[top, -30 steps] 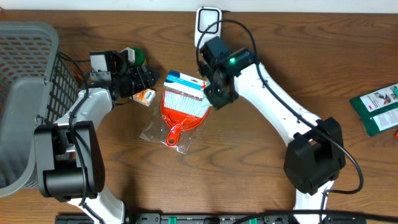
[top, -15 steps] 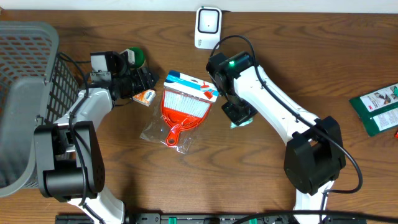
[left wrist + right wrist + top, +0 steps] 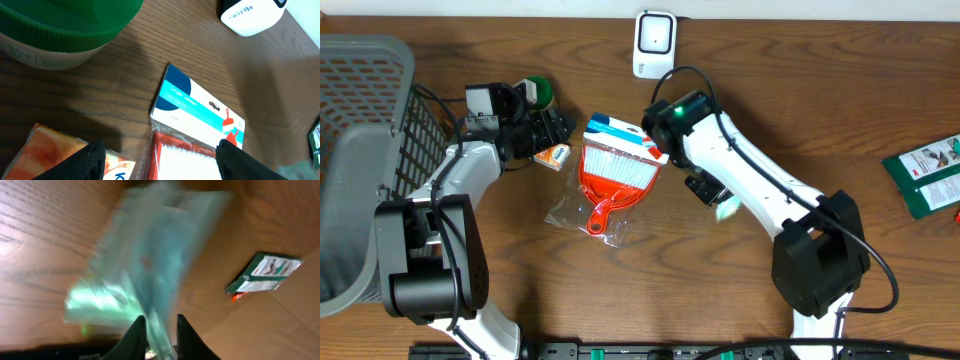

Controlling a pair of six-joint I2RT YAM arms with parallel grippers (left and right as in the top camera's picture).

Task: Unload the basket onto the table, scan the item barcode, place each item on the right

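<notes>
Green-tinted plastic packet blurred at right pincer.
Right pincer grip cannot be told; left pincer stands released beside brush pack on tabletop.

You had soft, even light overhead, with faint shadows. In your right wrist view, the green packet, spanning 12 to 8 o'clock, was motion-smeared.

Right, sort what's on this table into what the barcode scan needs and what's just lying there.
For the job: white scanner; clear green packet, blurred, at the right gripper.
Lying about: brush-and-dustpan pack; orange packet; green-lidded jar; green pack at the far right; grey basket.
</notes>
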